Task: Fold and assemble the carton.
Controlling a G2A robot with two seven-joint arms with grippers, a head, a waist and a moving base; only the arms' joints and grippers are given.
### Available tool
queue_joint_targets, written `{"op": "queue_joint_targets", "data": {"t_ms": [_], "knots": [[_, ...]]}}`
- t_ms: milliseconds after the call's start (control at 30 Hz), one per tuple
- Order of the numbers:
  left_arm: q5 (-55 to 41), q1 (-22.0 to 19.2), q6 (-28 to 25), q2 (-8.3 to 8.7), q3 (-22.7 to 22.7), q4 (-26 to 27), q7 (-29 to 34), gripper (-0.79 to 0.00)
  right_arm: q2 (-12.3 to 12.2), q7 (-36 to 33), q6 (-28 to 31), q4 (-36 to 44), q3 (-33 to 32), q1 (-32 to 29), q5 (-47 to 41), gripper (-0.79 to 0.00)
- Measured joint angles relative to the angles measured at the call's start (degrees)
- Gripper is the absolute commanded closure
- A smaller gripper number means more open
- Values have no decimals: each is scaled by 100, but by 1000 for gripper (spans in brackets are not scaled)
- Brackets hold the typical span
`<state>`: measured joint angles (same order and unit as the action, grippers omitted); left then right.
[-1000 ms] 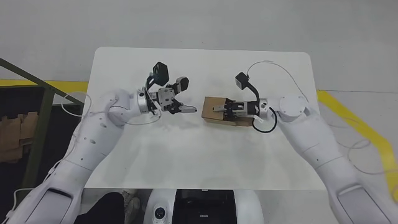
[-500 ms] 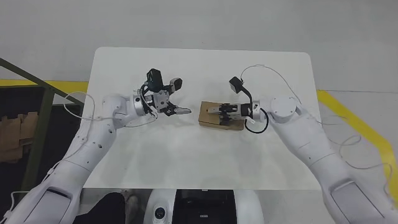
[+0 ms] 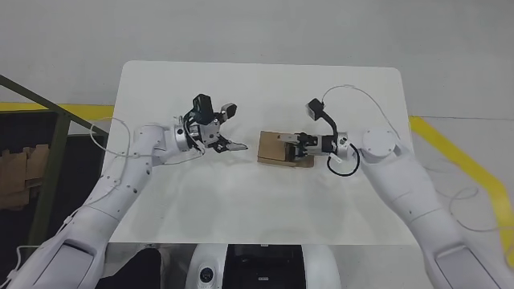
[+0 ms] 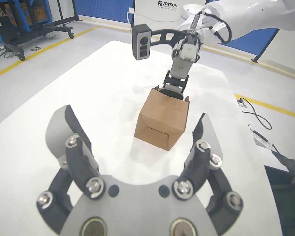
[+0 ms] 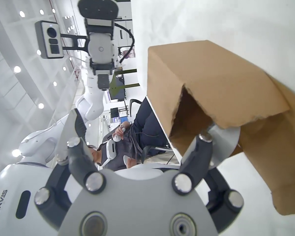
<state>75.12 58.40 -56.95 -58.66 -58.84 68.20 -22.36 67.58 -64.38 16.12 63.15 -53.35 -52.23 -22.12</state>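
- The carton (image 3: 275, 148) lies on its side near the middle of the surface (image 3: 257, 88), between the two arms, with its long axis running from one gripper to the other.
- The right gripper (image 3: 299, 144) is at the carton's open end with its jaws spread. In the right wrist view one finger (image 5: 199, 146) sits inside the mouth, tucked behind a loose flap (image 5: 236, 109), and the other finger (image 5: 73, 128) hangs outside, clear of the cardboard.
- That looks like bracing rather than a pinch. The inside finger probably holds the box square and pins it against sliding.
- The left gripper (image 4: 134, 119) hovers a little off the opposite end, jaws wide and holding nothing. It is lined up with that end but apart from it.
- The end it faces shows a folded panel with a seam across it, and appears closed.
- The flaps at the right gripper's end stand up and are not tucked, so the closing there seems not yet done.
- The wide left jaws suit either pushing the end face or straddling the box to steady it. Which one is planned cannot be told.
- One risk is that the inside finger snags the ragged edge of the flap.
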Motion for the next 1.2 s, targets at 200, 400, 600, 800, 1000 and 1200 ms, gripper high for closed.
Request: {"op": "queue_joint_targets", "data": {"t_ms": [200, 400, 600, 800, 1000, 1200], "knots": [[553, -203, 167, -67, 238, -107, -214, -785, -288, 235, 39, 1077, -823, -735, 158, -785], [1490, -567, 540, -165, 630, -380, -697, -785, -488, 312, -117, 2099, -1463, -1440, 343, -785], [2376, -858, 883, -213, 939, -577, -1219, -785, -576, 471, 10, 2791, -1797, -1920, 426, -785], [2325, -852, 868, -212, 932, -572, -1194, -785, -588, 481, 60, 2891, -1841, -1995, 432, -785], [2326, -844, 878, -212, 930, -566, -1185, -785, -588, 480, 59, 2891, -1840, -1995, 432, -785], [2367, -676, 1035, -200, 927, -464, -698, -785, -588, 603, 21, 2967, -1827, -2034, 492, -662]]}}
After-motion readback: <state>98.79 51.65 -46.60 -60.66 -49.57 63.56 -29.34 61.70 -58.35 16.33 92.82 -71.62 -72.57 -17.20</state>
